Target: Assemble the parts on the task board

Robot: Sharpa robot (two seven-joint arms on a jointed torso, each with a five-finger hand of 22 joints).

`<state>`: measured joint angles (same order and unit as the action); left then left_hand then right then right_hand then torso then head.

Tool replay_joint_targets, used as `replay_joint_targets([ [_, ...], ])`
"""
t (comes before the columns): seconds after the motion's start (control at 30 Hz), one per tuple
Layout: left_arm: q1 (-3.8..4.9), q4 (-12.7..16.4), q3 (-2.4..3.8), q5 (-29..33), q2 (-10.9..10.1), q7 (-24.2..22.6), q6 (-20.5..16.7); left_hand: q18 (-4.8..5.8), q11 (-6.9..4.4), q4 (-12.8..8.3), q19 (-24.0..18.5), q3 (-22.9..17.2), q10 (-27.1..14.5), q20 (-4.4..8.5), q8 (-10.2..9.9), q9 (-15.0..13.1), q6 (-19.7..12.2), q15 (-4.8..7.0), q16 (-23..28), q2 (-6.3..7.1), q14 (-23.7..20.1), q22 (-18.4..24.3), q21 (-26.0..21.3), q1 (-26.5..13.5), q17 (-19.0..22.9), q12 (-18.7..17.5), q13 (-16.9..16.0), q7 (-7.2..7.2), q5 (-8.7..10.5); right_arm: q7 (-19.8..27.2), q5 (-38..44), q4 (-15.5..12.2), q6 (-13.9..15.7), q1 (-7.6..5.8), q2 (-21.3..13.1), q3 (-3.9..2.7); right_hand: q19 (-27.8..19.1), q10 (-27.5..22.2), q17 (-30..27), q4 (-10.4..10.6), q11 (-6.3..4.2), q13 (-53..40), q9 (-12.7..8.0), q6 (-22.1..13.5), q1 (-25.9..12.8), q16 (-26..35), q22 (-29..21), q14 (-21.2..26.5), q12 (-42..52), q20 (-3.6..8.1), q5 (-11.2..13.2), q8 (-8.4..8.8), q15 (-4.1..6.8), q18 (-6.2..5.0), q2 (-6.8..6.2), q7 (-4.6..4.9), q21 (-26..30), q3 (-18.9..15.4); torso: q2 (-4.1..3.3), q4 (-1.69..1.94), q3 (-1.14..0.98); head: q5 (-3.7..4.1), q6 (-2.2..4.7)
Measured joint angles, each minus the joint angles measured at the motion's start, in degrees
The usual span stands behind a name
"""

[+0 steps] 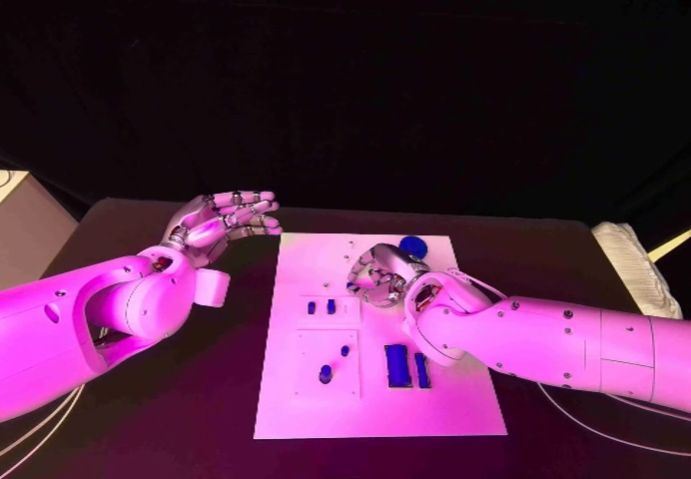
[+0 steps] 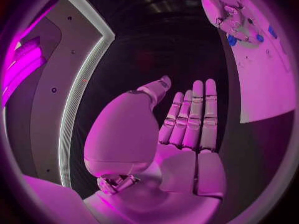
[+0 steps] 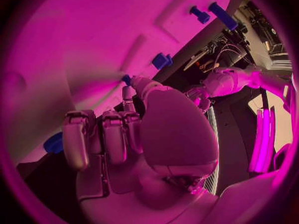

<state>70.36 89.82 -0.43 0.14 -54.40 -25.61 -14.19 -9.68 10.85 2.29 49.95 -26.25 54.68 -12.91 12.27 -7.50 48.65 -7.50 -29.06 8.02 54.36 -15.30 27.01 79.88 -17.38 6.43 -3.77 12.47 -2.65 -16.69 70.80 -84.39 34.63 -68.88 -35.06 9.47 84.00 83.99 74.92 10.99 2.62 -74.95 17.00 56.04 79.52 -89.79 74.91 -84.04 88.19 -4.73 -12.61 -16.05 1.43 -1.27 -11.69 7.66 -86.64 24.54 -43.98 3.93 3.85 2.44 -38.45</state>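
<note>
The white task board lies in the middle of the table. On it are two small blue pegs, two more small blue parts and two long blue blocks. A round blue part sits by the board's far edge. My right hand is low over the board's far half, fingers curled; its thumb and a fingertip pinch a small blue part. My left hand hovers off the board's far left corner, flat and holding nothing.
A pale, ridged object lies at the table's right edge. A light box corner stands off the far left. Black table surrounds the board on both sides.
</note>
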Motion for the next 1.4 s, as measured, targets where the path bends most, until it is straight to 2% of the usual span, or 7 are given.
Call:
replay_joint_targets([
  [0.03,0.0,0.0,0.0,0.0,0.0,0.0,0.0,0.0,0.0,0.0,0.0,0.0,0.0,0.0,0.0,0.0,0.0,0.0,0.0,0.0,0.0,0.0,0.0,0.0,0.0,0.0,0.0,0.0,0.0,0.0,0.0,0.0,0.0,0.0,0.0,0.0,0.0,0.1,0.0,0.0,0.32,0.0,-0.1,-0.5,-0.5,0.0,0.0,0.0,-0.2,0.0,0.0,0.33,-0.24,0.0,-0.46,0.21,0.0,0.0,0.0,0.0,0.0,0.0,0.01],
  [0.2,0.0,0.0,0.0,0.0,0.0,0.0,0.0,0.0,0.0,0.0,0.0,0.0,0.0,0.0,0.0,0.0,0.0,0.0,0.0,0.0,0.0,0.0,0.0,0.0,0.0,0.0,0.0,0.0,0.0,0.0,0.0,0.2,0.1,0.01,0.0,0.01,0.0,0.0,0.0,-0.2,1.08,0.0,-0.6,-2.1,-0.8,0.0,0.0,0.1,-1.1,-0.43,0.0,0.99,-0.93,0.01,-0.81,1.04,0.2,0.2,0.0,0.0,-0.01,0.09,0.01],
  [0.5,0.0,0.0,0.0,0.0,0.0,0.0,0.0,0.0,0.0,0.0,0.0,0.0,0.0,0.0,0.0,0.0,0.0,0.0,0.0,0.0,0.0,0.0,0.0,0.0,0.0,0.0,0.0,0.0,0.0,0.1,-0.1,0.4,0.2,0.01,0.1,0.01,0.0,0.0,0.0,-0.6,1.49,0.0,-1.1,-3.1,-1.2,0.0,0.0,0.1,-1.9,-0.84,0.0,1.43,-1.34,0.01,-1.21,1.62,0.7,0.6,0.0,-0.02,-0.07,0.1,-0.01],
  [0.7,0.0,-0.1,-0.01,0.0,0.0,0.0,0.0,0.0,0.0,0.0,0.0,0.0,0.0,0.0,0.0,0.0,0.0,0.0,0.0,0.0,0.0,0.0,0.0,0.0,0.0,0.0,0.0,0.0,0.0,0.5,-0.2,-0.2,0.7,0.01,-0.4,0.02,0.0,-0.9,0.0,-0.9,2.41,0.0,-1.6,-5.0,-2.7,0.0,0.0,0.1,-2.5,-1.49,-0.3,2.2,-1.74,0.0,-2.74,2.21,0.9,-0.1,-0.04,-0.03,-0.07,0.05,0.03],
  [0.93,-0.01,-0.1,-0.01,0.0,0.0,0.0,0.0,0.0,0.0,0.0,0.0,0.0,0.0,0.0,0.0,0.0,0.0,0.0,0.0,0.0,0.0,0.0,0.0,0.0,0.0,0.0,0.0,0.0,0.0,2.8,-0.9,-3.3,2.5,0.01,-2.6,0.03,0.0,-0.9,0.0,-0.5,2.41,0.0,-1.8,-5.1,-3.3,0.0,0.0,-0.1,-2.5,-1.65,-1.2,2.32,-1.96,0.0,-3.32,2.17,1.1,-1.6,-0.07,0.03,-0.05,0.05,-0.08],
  [1.13,-0.01,0.0,-0.01,0.0,-0.1,0.0,0.0,0.0,0.0,0.0,0.0,0.0,0.0,0.0,0.0,0.0,0.0,0.0,0.0,0.0,0.0,0.0,0.0,0.0,0.0,0.0,0.0,0.0,0.0,5.9,-1.4,-5.5,4.0,0.01,-3.7,0.02,0.0,-0.9,0.0,-0.6,2.41,0.0,-1.8,-5.1,-3.5,0.0,0.0,-0.1,-2.5,-1.65,-1.7,2.32,-1.96,0.0,-3.09,2.17,1.1,-1.8,-0.08,-0.03,-0.06,-0.18,-0.34],
  [1.4,-0.02,0.0,-0.02,-0.1,-0.1,0.0,0.0,-0.01,0.0,0.0,-0.2,0.0,0.0,0.21,0.0,0.0,0.0,0.21,0.0,0.0,-0.2,-0.1,0.0,0.0,0.0,0.0,0.0,0.0,0.0,7.2,0.3,-6.7,2.8,0.15,-3.1,0.0,0.0,-0.5,0.0,-1.0,2.36,0.0,-1.8,-4.9,-3.2,0.0,0.0,-0.1,-2.5,-1.65,-1.8,1.87,-1.95,0.0,-2.78,1.98,1.1,-2.2,-0.01,-0.04,-0.03,-0.38,-0.7],
])
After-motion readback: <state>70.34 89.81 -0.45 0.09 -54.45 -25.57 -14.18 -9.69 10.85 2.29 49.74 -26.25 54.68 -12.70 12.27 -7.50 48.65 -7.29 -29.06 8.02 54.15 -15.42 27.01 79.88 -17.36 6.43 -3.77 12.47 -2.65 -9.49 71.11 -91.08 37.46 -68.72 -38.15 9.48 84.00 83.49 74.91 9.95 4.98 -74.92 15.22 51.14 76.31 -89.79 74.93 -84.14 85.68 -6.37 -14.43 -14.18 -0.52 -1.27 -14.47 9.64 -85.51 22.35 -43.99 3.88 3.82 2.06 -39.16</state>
